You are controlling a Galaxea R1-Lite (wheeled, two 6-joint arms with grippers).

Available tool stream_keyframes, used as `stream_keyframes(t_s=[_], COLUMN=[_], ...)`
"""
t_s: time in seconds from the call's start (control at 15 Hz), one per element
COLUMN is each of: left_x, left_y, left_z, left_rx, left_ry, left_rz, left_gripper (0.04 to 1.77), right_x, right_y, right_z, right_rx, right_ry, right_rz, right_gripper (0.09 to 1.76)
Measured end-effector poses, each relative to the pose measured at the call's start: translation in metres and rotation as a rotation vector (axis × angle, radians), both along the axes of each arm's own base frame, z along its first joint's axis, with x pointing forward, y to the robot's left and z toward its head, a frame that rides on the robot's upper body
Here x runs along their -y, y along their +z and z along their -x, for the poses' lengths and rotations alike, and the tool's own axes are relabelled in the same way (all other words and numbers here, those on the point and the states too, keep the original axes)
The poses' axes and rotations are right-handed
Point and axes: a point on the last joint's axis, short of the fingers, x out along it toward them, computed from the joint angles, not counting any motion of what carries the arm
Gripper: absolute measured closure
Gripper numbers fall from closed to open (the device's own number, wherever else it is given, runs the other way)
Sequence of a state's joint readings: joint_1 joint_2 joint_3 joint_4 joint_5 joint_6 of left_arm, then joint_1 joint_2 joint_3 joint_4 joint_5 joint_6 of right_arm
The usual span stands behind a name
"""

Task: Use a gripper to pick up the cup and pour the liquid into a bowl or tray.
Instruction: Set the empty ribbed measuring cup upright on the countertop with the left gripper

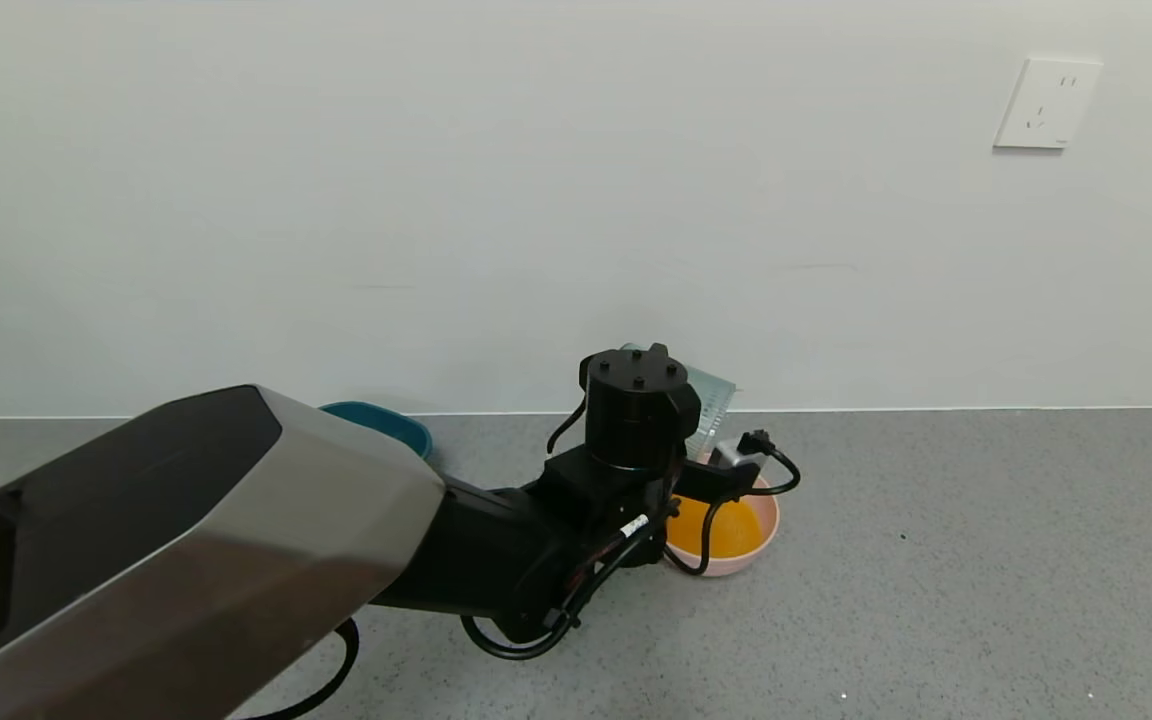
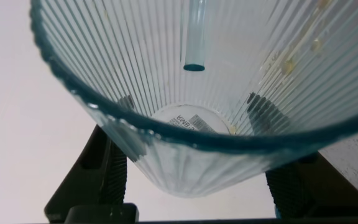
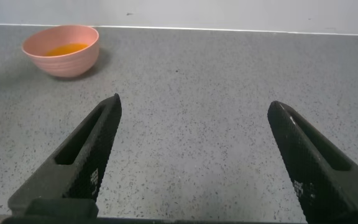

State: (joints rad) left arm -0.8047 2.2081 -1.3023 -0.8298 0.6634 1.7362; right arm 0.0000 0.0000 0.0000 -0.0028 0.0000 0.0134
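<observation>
A round pale pink plastic bowl point(image 1: 751, 545) is set on the grey speckled countertop point(image 1: 986, 560), near its rear edge where the white wall point(image 1: 436, 200) rises. Opaque orange-yellow liquid point(image 1: 731, 527) is held in the bowl. A ribbed transparent blue-green plastic cup point(image 1: 711, 400) is held tilted just above and behind the bowl, clamped in the black left gripper point(image 2: 191, 168). A dark teal tub point(image 1: 386, 425) is placed left of the bowl, against the wall, partly hidden behind the left arm. A white wall socket point(image 1: 1046, 103) is mounted high at right.

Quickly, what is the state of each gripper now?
Left gripper: closed on the cup, above the pink bowl.
Right gripper: open, holding nothing.
</observation>
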Motion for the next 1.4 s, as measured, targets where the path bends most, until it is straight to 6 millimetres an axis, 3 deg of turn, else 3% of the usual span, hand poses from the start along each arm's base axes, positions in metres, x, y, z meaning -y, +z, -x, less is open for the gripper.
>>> stream_keyframes(t_s=[0.73, 1.13, 1.4], left_x=[-0.011, -0.034, -0.059], left_y=[0.001, 0.001, -0.005], left_z=[0.006, 0.017, 0.023], left_rx=[-0.053, -0.174, -0.241], left_ry=[0.043, 0.113, 0.174], left_rz=[0.431, 0.629, 0.768], left_gripper=[0.56, 0.56, 0.56], right_x=[0.000, 0.000, 0.000], right_y=[0.000, 0.000, 0.000], right_z=[0.000, 0.000, 0.000], right_rx=[0.000, 0.000, 0.000], right_ry=[0.000, 0.000, 0.000], right_rz=[0.000, 0.000, 0.000], right_gripper=[0.14, 0.14, 0.14])
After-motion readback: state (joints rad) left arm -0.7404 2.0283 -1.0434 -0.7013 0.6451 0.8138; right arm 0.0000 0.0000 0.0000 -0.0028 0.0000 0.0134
